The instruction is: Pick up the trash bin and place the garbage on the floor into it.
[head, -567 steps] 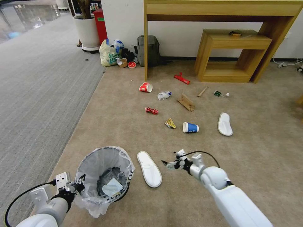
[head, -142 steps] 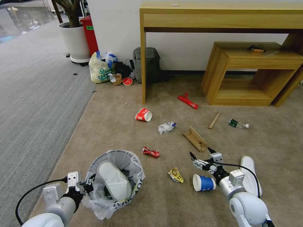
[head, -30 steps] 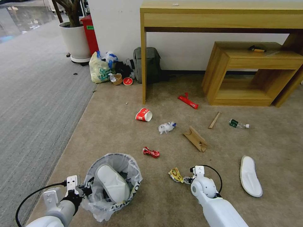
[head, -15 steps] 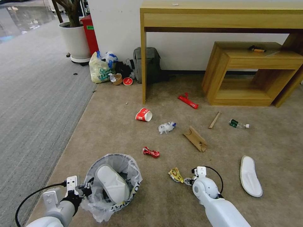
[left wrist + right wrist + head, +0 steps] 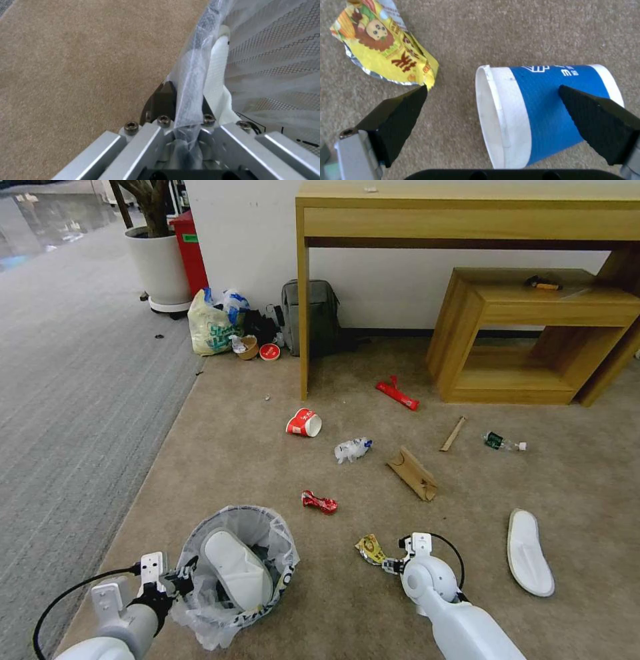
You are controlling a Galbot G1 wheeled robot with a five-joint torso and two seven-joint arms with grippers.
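Trash bin (image 5: pixel 235 567) at lower left with a slipper (image 5: pixel 237 568) in it, wrapper (image 5: pixel 371 549) to its right, second slipper (image 5: pixel 529 552) farther right, can (image 5: pixel 319 503) beyond the bin.

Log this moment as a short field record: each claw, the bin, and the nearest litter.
left claw: shut on the trash bin rim
right claw: open, low over the floor, one finger over the blue cup
blue cup: on its side
yellow wrapper: beside one fingertip
bin contents: one white slipper
second slipper: on the floor
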